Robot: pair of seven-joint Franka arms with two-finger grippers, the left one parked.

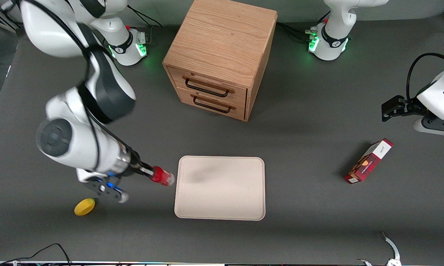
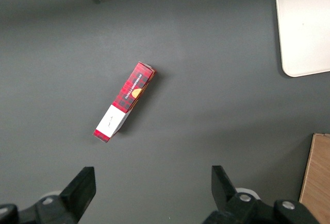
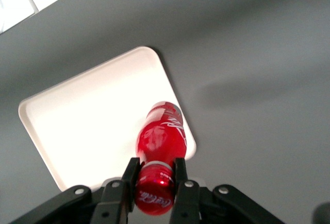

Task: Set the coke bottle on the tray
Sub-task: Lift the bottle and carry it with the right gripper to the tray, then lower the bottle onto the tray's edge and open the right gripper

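My right gripper (image 1: 152, 173) is shut on the red cap of the small red coke bottle (image 1: 163, 176) and holds it upright above the table, just beside the edge of the cream-white tray (image 1: 220, 187) that faces the working arm's end. In the right wrist view the two black fingers (image 3: 130, 175) clamp the cap, and the bottle's body (image 3: 161, 136) points down. The tray holds nothing.
A yellow lemon (image 1: 84, 206) lies on the table near the gripper, nearer the front camera. A wooden two-drawer cabinet (image 1: 218, 55) stands farther from the camera than the tray. A red rectangular carton (image 1: 368, 161) lies toward the parked arm's end.
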